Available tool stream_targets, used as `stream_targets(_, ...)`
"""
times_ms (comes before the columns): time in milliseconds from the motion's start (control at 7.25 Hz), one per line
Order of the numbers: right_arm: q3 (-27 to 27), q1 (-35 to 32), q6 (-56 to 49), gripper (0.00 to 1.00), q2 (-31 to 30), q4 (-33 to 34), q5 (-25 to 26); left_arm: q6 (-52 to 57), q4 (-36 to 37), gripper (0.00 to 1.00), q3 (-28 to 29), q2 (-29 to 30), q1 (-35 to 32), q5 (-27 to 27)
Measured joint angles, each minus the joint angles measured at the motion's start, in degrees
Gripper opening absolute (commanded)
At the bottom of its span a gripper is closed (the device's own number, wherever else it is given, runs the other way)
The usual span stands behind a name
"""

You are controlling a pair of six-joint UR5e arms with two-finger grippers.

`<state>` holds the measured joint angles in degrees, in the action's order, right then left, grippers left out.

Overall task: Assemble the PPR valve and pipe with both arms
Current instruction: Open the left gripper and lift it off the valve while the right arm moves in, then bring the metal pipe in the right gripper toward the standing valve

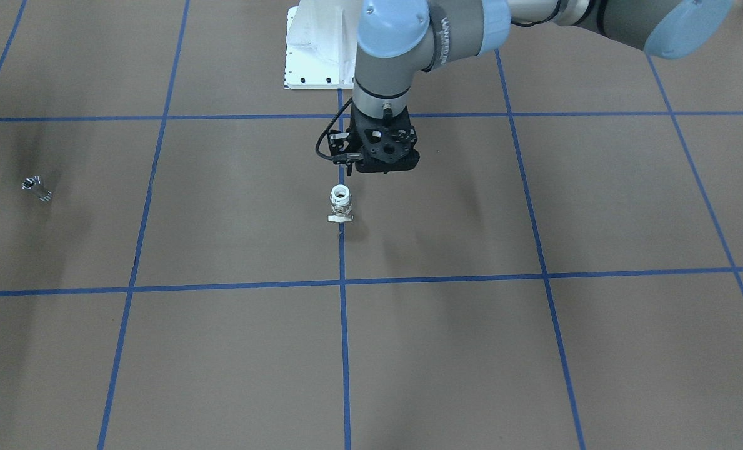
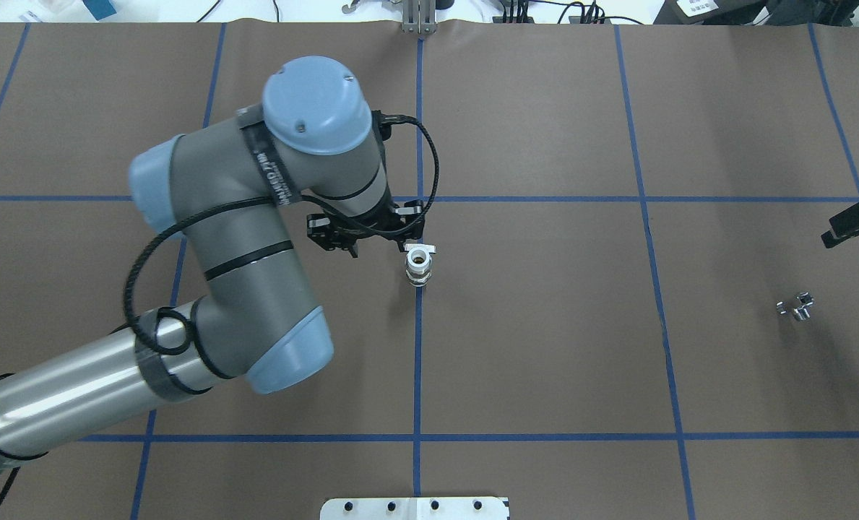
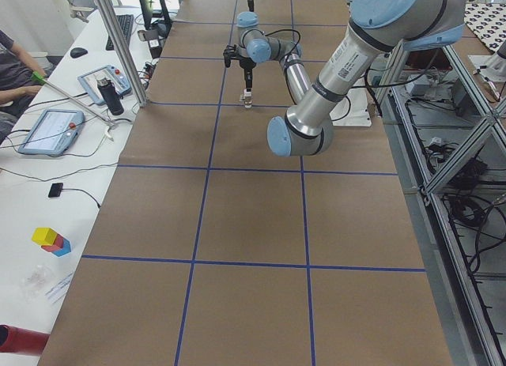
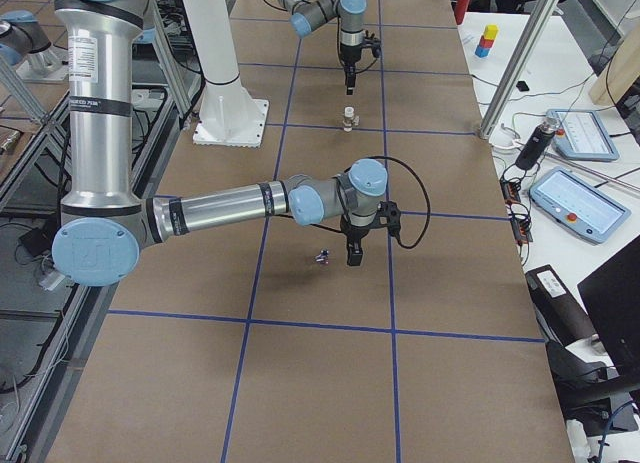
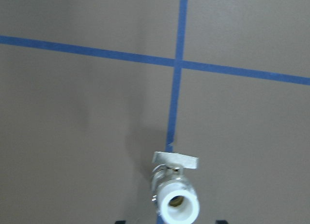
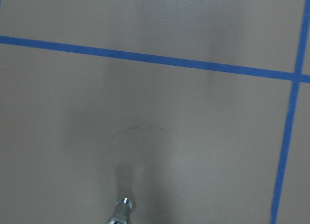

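Well apart: PPR valve (image 2: 420,266), pipe (image 2: 795,307)

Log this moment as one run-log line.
pre-grasp | left pincer open, above valve | right pincer beside pipe, open | valve upright, parts unjoined

— How's my light?
— Bright, even, from overhead on my feeds; soft faint shadows beside the PPR valve (image 1: 340,203), glare along the left arm (image 2: 75,404).
— Focus?
— My wrist views look soft; the pipe (image 6: 121,212) is fuzzy.
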<state>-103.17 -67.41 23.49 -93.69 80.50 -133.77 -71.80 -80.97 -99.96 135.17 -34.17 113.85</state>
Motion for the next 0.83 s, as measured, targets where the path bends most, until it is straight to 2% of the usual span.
stream_targets(276, 0.05, 5.8, 8.62, 1.0, -2.24, -7.92, 2.12, 1.6, 0.86, 0.71, -3.97, -3.34, -0.59, 0.2)
stream_targets(552, 0.77, 8.13, 10.62, 0.99, -7.12, -18.18, 2.25, 1.82, 0.97, 0.72, -4.49, -3.83, -0.67, 0.21)
stream_targets(828, 3.47, 9.31, 11.42, 0.97, -8.51, -23.18, 2.48, 1.84, 0.97, 0.72, -4.54, -3.92, -0.66, 0.15)
